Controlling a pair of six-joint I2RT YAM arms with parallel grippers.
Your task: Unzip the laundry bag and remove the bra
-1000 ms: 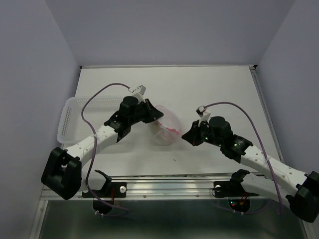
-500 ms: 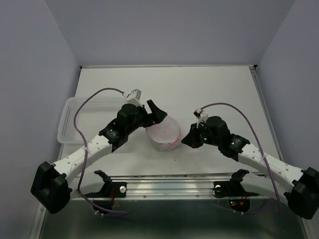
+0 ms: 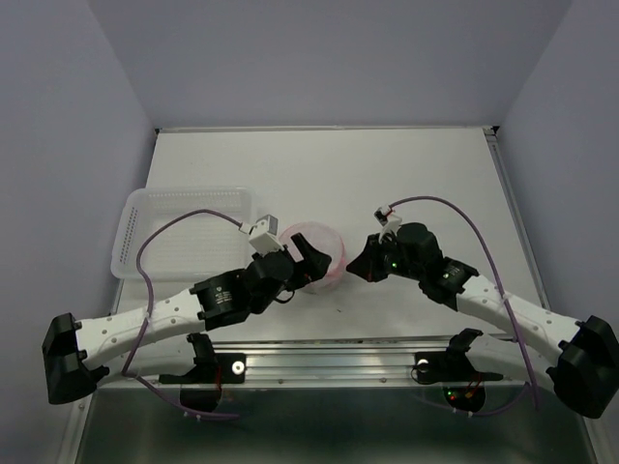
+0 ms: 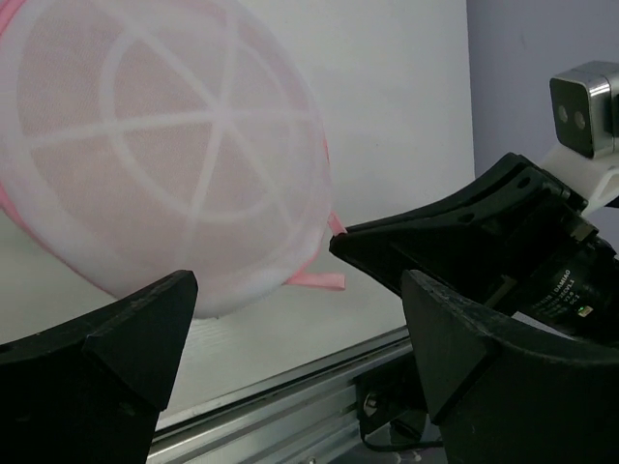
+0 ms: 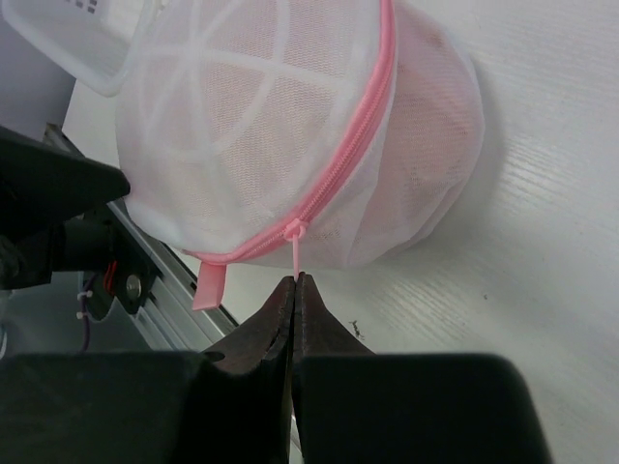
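Observation:
The laundry bag (image 3: pixel 317 242) stands on its edge near the table's front, round white mesh with a pink zipper (image 5: pixel 360 124) around its edge. A faint pink tint shows through the mesh; the bra itself is hidden inside. My right gripper (image 5: pixel 295 278) is shut on the thin pink zipper pull (image 5: pixel 294 249) at the bag's right side (image 3: pixel 360 263). My left gripper (image 4: pixel 300 329) stands wide open at the bag's near-left side (image 3: pixel 306 272), holding nothing, with the bag (image 4: pixel 164 145) just beyond its fingers. A pink fabric tab (image 5: pixel 209 286) sticks out beside the zipper's end.
A white plastic basket (image 3: pixel 184 227) stands left of the bag, its corner (image 5: pixel 68 34) close behind it. The metal rail (image 3: pixel 329 353) runs along the table's near edge just below both grippers. The two grippers are close together across the bag.
My left gripper opened and let go of the bag, then swung back toward the near edge. The bag stayed in about the same spot, standing on its edge. The right gripper stayed shut and crept slightly left.

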